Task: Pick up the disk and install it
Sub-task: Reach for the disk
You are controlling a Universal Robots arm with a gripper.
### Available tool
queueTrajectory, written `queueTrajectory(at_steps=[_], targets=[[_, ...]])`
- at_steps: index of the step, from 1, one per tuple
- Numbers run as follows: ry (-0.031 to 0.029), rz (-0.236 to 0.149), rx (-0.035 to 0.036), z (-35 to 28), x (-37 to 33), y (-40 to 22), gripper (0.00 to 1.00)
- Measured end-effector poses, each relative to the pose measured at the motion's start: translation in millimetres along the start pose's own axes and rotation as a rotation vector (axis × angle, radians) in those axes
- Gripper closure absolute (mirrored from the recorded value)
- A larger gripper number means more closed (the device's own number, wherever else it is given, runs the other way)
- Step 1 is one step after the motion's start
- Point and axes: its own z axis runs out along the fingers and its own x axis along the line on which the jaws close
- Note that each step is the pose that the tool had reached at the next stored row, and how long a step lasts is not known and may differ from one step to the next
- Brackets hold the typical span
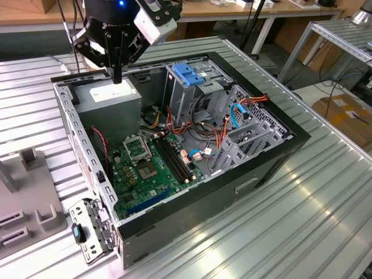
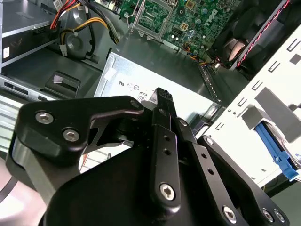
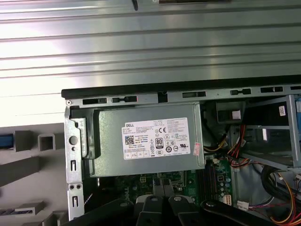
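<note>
The disk is at the right of the second wrist view. My gripper (image 1: 116,77) hangs at the far-left corner of the open computer case (image 1: 256,168), just above the grey power-supply box (image 1: 110,100) with the white label. Its black fingers (image 2: 162,96) are pressed together, shut, with nothing between them. In the first wrist view the power-supply box (image 3: 146,141) lies directly below the gripper. A grey drive cage (image 1: 183,96) with a blue plastic latch (image 1: 189,72) on top stands upright in the case, to the exterior view's right of the gripper.
The case lies on its side on a ribbed metal table (image 1: 302,221). Inside are a green motherboard (image 1: 145,168) and loose coloured cables (image 1: 203,154). A grey fixture with slots (image 1: 29,192) sits at the exterior view's left. A hinged rear bracket with a blue clip (image 1: 78,232) sticks out.
</note>
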Motion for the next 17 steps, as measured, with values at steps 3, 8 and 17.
queueTrajectory(at_steps=[3,8,17], targets=[[0.0000,0.000,-0.0001,0.0,2.7,-0.3,0.89],[0.0000,0.000,0.0000,-0.2,15.1,-1.2,0.89],[0.0001,0.000,0.0001,-0.3,28.2,-2.2,0.89]])
